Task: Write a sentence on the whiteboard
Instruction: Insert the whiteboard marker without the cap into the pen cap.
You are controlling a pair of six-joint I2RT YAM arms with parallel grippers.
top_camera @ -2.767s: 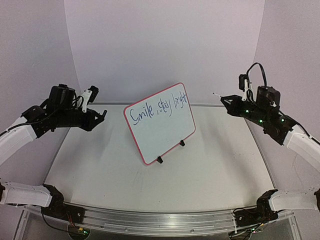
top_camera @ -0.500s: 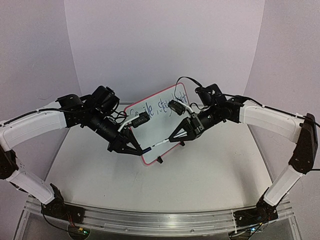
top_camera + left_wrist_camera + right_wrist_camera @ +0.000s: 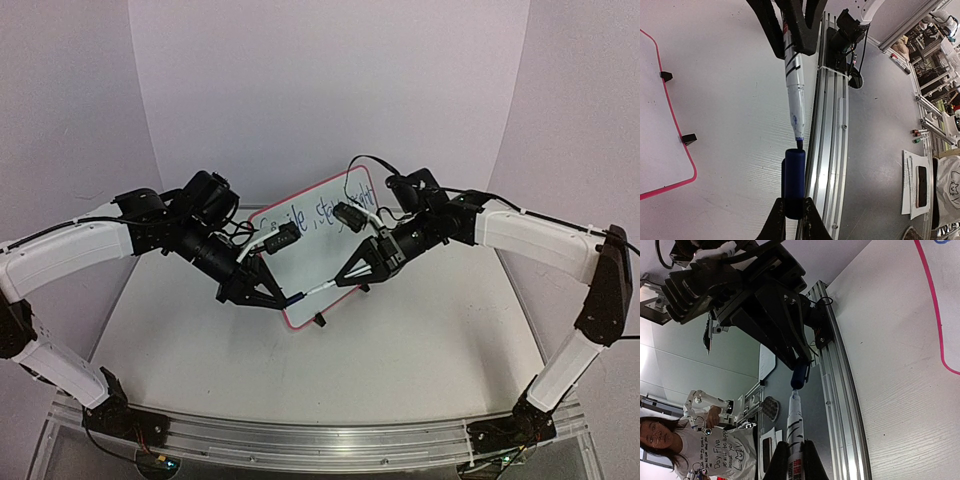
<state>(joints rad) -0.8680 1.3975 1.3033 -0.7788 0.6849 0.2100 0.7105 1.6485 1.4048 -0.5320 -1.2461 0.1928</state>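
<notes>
Whiteboard (image 3: 318, 258): 1 unit, upright on the bench (image 3: 420, 340). Left hand (image 3: 793, 202) pinches 1 blue cap (image 3: 794, 180); right hand (image 3: 795, 445) pinches 1 marker (image 3: 794, 80), tip at the cap mouth.

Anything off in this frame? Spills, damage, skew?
Nothing spilled or damaged. Only the whiteboard stands skewed to the front rail, its writing slanting uphill. The marker in the right hand meets the cap in the left hand tip to mouth, well lined up.
</notes>
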